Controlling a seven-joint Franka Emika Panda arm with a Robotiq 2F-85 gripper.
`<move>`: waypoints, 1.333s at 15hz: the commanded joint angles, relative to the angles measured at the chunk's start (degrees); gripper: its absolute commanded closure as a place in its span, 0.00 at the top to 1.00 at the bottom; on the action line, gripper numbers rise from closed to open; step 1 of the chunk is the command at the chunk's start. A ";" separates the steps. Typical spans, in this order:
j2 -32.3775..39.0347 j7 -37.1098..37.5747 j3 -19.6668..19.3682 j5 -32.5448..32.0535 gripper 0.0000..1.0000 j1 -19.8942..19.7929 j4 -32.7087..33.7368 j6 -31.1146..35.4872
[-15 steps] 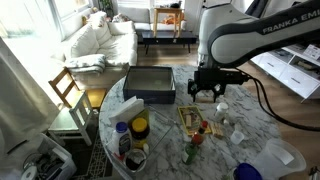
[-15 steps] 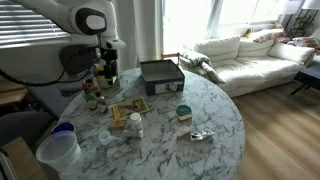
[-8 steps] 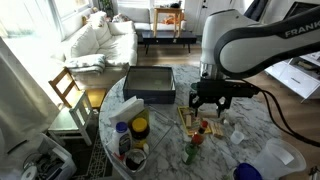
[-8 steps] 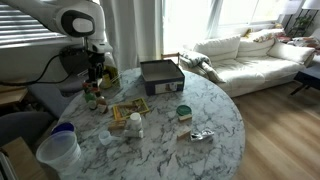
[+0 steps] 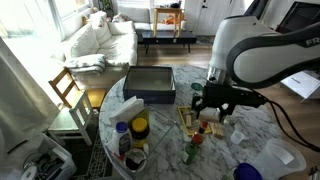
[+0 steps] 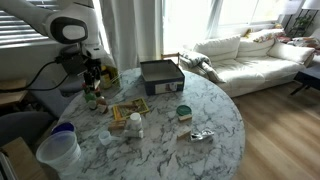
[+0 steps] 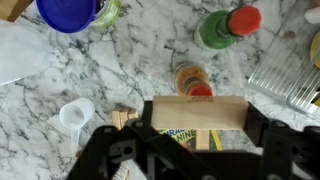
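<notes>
Gripper point(image 5: 214, 107) open wide, wooden block btwn jaws – hangs above small red-capped bottle point(image 7: 192, 80) on marble table point(image 5: 160, 130); bottle upright, just beside yellow box point(image 5: 188, 116); green bottle point(image 7: 222, 27) near – dark tray point(image 5: 150, 97) well apart

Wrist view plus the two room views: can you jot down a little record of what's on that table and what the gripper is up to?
Surface: round white marble table
Gripper: black gripper, jaws open, holding a wooden block, above the table
Below it: tan printed packet; small amber bottle with red cap
Nearby: green bottle with red cap; small white cup; clear plastic tub
Further off: dark grey rectangular box
Background: white sofa
</notes>
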 commanded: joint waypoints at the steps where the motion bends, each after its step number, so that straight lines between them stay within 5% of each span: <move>1: -2.20 0.01 1.37 1.78 0.59 -0.98 -4.21 4.82; 20: -3.14 0.45 2.99 -3.82 0.59 -1.47 -7.38 10.00</move>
